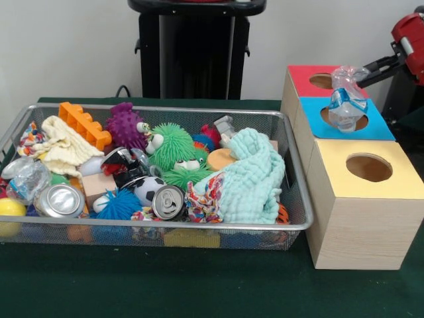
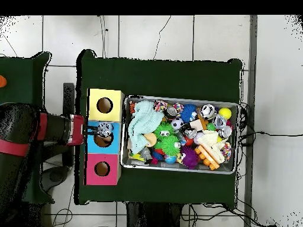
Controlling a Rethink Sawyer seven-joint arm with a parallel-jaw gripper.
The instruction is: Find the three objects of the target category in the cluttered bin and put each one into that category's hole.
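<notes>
Hovering over the blue-topped wooden box's hole (image 1: 344, 118): crumpled clear plastic bottle (image 1: 346, 99) | end effector (image 1: 371, 69): holding bottle, reaching in from the side | wire mesh bin (image 1: 295, 199): full of toys, cloths, cans, on green table (image 1: 199, 285)

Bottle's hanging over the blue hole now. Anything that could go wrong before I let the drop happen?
The crumpled plastic bottle looks about as wide as the blue box's hole, so it may catch on the rim instead of dropping through. It hangs clear of the red box's hole; a swing on release is unlikely to send it there. Whether the hand grips it firmly cannot be told.
</notes>
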